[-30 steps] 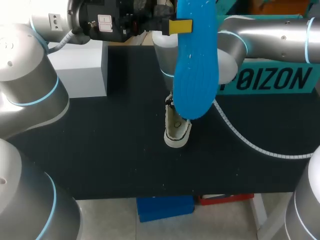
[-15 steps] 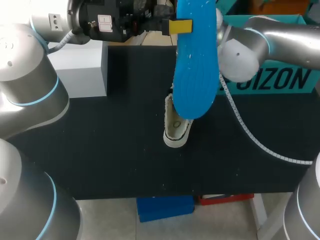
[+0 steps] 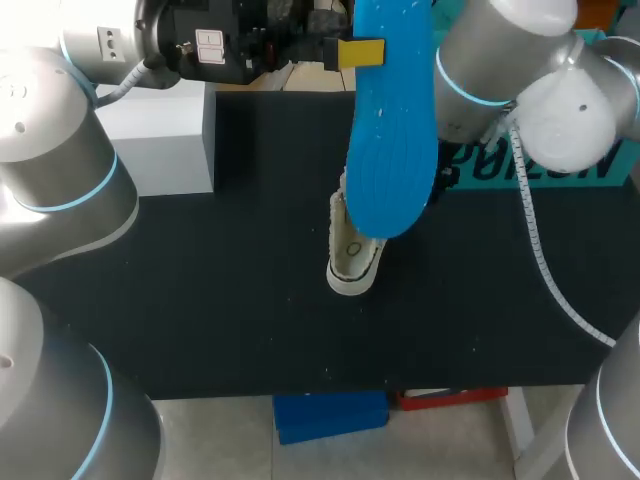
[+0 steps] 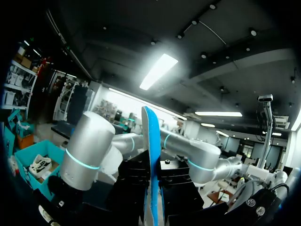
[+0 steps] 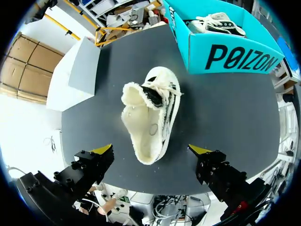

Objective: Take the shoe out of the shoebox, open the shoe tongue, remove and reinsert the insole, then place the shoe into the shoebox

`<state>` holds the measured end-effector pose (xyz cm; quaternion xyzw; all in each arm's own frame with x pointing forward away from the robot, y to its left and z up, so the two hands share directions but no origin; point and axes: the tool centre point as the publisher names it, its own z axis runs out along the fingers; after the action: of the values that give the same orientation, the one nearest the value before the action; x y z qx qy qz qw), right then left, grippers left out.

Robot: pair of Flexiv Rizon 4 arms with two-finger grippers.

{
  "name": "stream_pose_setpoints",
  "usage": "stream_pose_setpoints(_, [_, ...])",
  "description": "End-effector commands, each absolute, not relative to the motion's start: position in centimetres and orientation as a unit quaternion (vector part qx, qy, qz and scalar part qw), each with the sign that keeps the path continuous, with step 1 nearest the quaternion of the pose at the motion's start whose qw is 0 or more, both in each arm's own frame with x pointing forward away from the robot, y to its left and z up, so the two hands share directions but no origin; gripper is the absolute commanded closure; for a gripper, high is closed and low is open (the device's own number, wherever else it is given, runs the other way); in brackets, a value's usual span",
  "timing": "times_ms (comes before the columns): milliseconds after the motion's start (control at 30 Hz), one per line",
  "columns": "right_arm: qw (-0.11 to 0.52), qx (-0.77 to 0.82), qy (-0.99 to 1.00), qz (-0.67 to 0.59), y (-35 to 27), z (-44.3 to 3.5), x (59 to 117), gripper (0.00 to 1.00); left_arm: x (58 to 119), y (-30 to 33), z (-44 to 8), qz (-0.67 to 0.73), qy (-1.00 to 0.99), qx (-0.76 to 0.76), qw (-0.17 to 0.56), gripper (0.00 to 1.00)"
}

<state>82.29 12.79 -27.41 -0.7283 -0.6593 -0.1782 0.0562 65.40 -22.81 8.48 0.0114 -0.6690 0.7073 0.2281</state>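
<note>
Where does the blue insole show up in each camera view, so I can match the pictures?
Head view: the blue insole hangs in the upper middle, held by the left gripper, over the white shoe.
Left wrist view: edge-on between that gripper's fingers.
Right wrist view: not in it.
Shared landmark: the teal shoebox.

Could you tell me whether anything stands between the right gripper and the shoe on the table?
Nothing visible does: the right wrist view shows the shoe lying unobstructed on the table, straight ahead of the open right gripper.
</note>
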Motion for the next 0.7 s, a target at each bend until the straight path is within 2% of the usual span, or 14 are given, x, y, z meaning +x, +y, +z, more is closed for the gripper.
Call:
stream_pose_setpoints(33, [0.227, -0.633, -0.639, -0.373, 11.5, -27.3, 81.7, 0.00, 65.3, -22.9, 8.4, 0.708, -0.669, 0.012, 0.227, 1.00])
stream_pose_setpoints(267, [0.227, -0.633, -0.639, -0.373, 11.5, -27.3, 81.7, 0.00, 65.3, -22.9, 8.4, 0.708, -0.669, 0.012, 0.227, 1.00])
stream_pose_setpoints(367, [0.265, -0.618, -0.604, -0.429, 10.6, -26.4, 81.4, 0.00, 65.3, -22.9, 8.4, 0.708, -0.669, 0.012, 0.227, 1.00])
stream_pose_setpoints(700, [0.284, -0.588, -0.572, -0.496, 10.3, -24.7, 81.6, 0.00, 65.3, -22.9, 8.4, 0.708, -0.669, 0.012, 0.227, 1.00])
